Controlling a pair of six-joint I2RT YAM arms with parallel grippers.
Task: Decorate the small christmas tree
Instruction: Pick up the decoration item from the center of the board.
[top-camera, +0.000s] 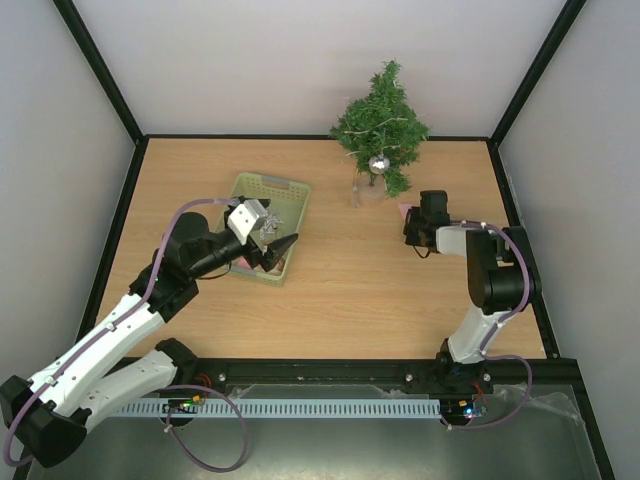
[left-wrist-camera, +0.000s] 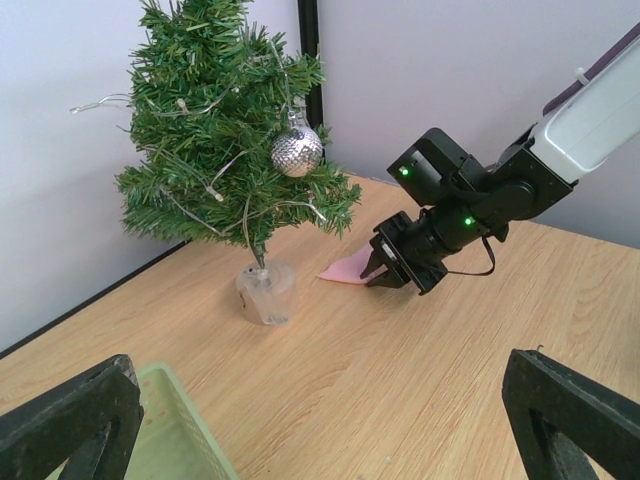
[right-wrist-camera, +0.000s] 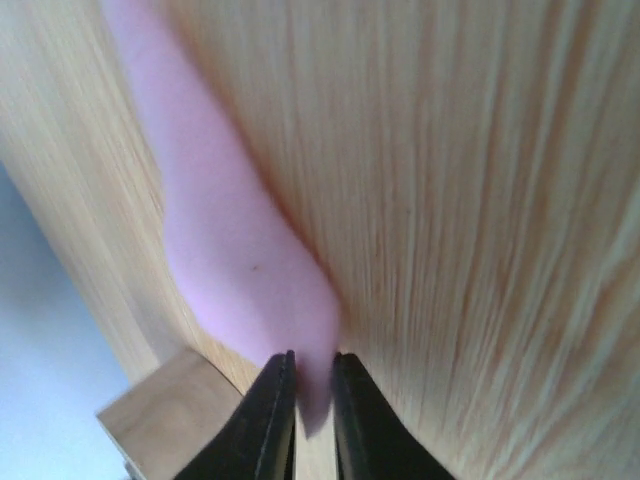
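While the right gripper (right-wrist-camera: 310, 375) has its jaws pinched on one tip of a flat pale-pink sheet (right-wrist-camera: 240, 260) resting on the light wooden table (top-camera: 350, 300), the left gripper (top-camera: 278, 253) hangs over a pale green slotted plastic basket (top-camera: 290, 187), jaws spread wide and empty. The small christmas tree (top-camera: 382, 125) stands upright in a clear stand (left-wrist-camera: 267, 293) near the table's far edge, just beyond the sheet, carrying a wire light string and a glittery silver ball (left-wrist-camera: 297, 151).
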